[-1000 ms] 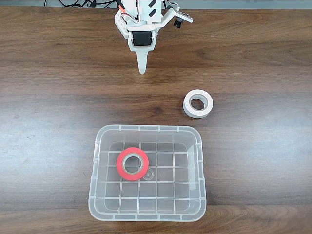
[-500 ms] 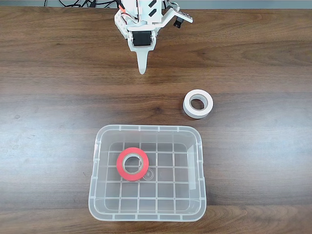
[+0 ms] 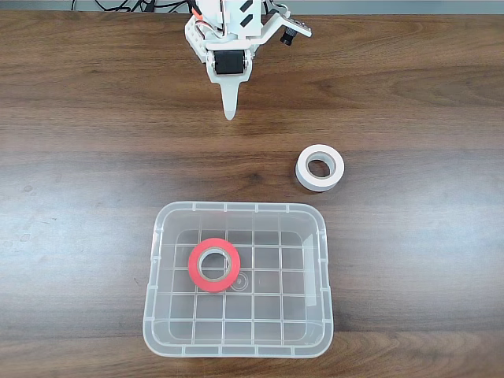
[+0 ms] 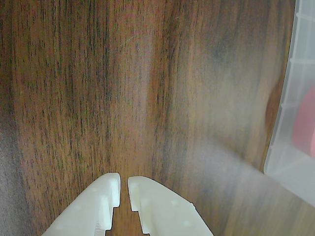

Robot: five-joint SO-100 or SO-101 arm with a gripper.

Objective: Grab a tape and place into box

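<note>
White two-finger gripper (image 4: 124,186) nearly closed, a thin gap between tips, empty, above brown wooden table (image 3: 94,157). Red ring-shaped tape roll (image 3: 213,264) inside clear plastic box (image 3: 323,268).

Dark wood-grain table (image 3: 94,157), faint sheen; clear glossy plastic box (image 3: 157,315); matt white plastic gripper (image 4: 124,189).

Dark brown wood-grain table (image 3: 94,157), grain running left-right in the fixed view. Even, soft light; faint sheen on the wood. Grey strip (image 3: 394,6) along the far edge, black cables (image 3: 134,6) there.
</note>
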